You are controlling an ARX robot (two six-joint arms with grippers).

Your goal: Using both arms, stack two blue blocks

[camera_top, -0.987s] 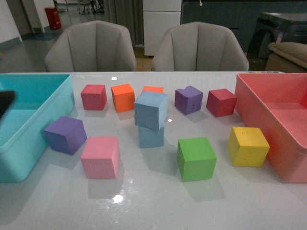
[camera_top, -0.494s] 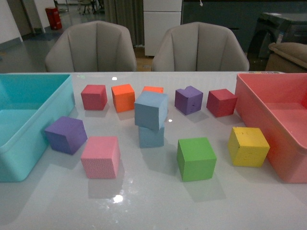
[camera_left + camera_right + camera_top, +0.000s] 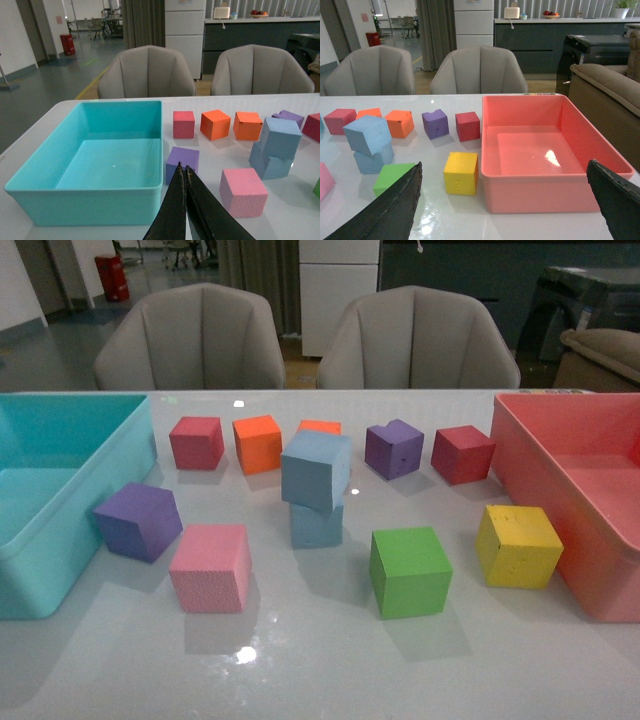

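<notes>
Blue blocks [image 3: 316, 470] pale sky-blue; bin [image 3: 60, 490] turquoise; tray [image 3: 575, 480] coral-pink.

Inspector A: The lower blue block [image 3: 317, 524] is partly covered by the upper blue block [image 3: 316, 469]. An orange cube [image 3: 319, 426] behind them is mostly hidden.

Inspector B: Noted. The turquoise bin [image 3: 95, 502] and pink bin [image 3: 545, 478] are cut off by the front view's edges.

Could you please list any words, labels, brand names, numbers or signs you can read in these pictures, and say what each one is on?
No text can be read in any view.
The foam blocks, including the stacked blue blocks, show plain faces with no print.
The turquoise bin and the pink bin carry no visible label.
A sign on the far wall is too small and blurred to read.
</notes>
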